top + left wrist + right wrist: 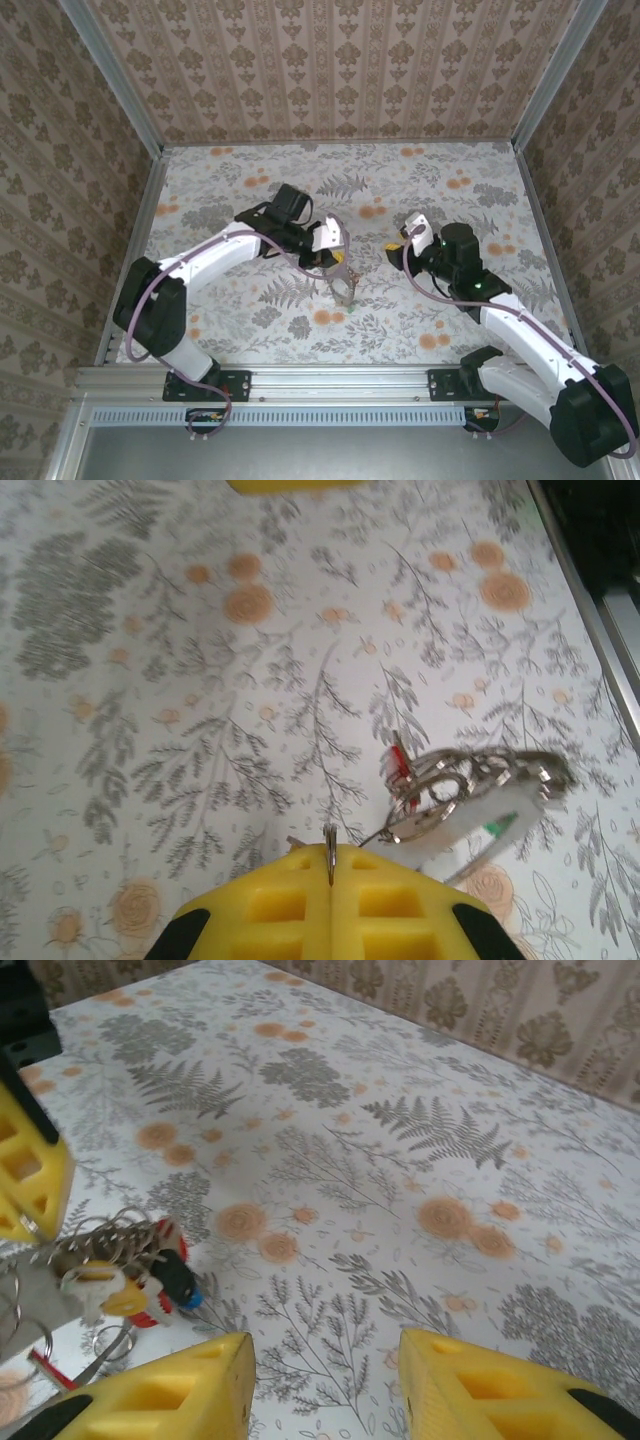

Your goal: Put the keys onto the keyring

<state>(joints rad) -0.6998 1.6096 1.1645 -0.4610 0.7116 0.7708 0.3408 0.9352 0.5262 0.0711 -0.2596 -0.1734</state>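
My left gripper [330, 256] [330, 868] is shut on a thin metal ring seen edge-on, the keyring [330, 848]. A bunch of keys [470, 780] [343, 283] hangs from it just past the fingertips, with silvery loops, a red head [400, 760] and a green head [497, 827]. In the right wrist view the same bunch [120, 1270] shows red, black, blue and yellow heads at the left edge, below the left gripper's yellow finger [30, 1175]. My right gripper [398, 243] [325, 1365] stands open to the right of the bunch, nothing between its fingers.
The table is covered with a floral cloth [450, 190] and walled by patterned panels [340, 70] at the back and sides. A metal rail [320, 380] runs along the near edge by the arm bases.
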